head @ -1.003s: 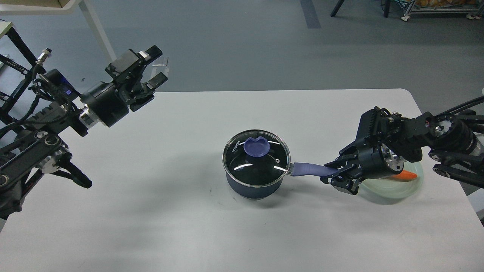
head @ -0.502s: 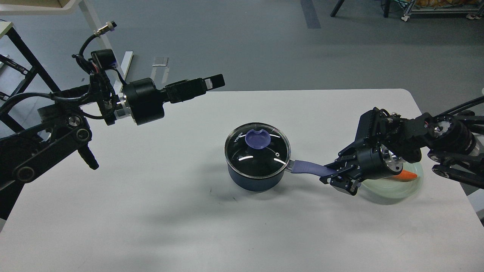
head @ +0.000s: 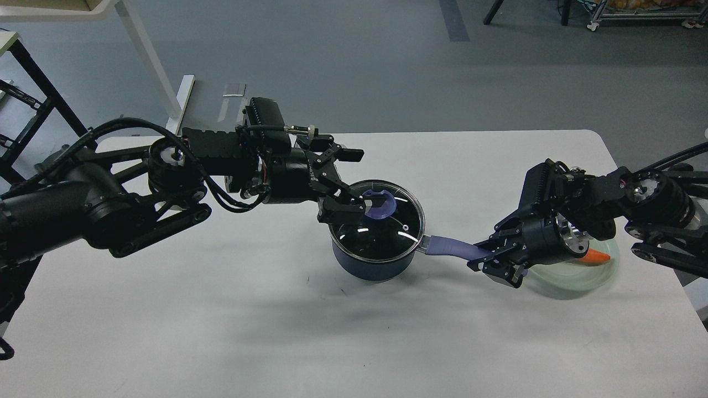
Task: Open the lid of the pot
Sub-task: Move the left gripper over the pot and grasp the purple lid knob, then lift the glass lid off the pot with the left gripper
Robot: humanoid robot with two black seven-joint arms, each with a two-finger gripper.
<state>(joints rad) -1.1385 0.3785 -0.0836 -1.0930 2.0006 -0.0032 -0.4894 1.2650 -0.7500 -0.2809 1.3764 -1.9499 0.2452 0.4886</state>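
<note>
Lid (head: 381,226): glass, seated flat on the pot, not yet lifted; sits near the middle of the desk.
Knob (head: 380,204): blue, at the centre of the lid's top; judged the only sensible grip point for lifting.
Pot (head: 371,264): dark blue, upright on the desk (head: 221,320), its handle pointing toward the right arm.
Handle (head: 451,247): blue, runs from the pot's rim to the right hand; judged to be held so the pot does not slide or tip when the lid is pulled.
Right hand (head: 489,258): fingers closed around the end of the handle; contact appears firm, touching on both sides.
Left hand (head: 354,182): fingers spread wide, one above and behind the lid's far rim, the other low beside the knob; holds nothing. Whether the lower finger touches the lid cannot be told.
Step in hand: judged as the approach to the knob, grip not yet made.
Plate (head: 600,275): pale green, just behind the right hand, partly hidden by it.
Carrot (head: 597,256): orange tip showing on the plate; plays no part in this step.
</note>
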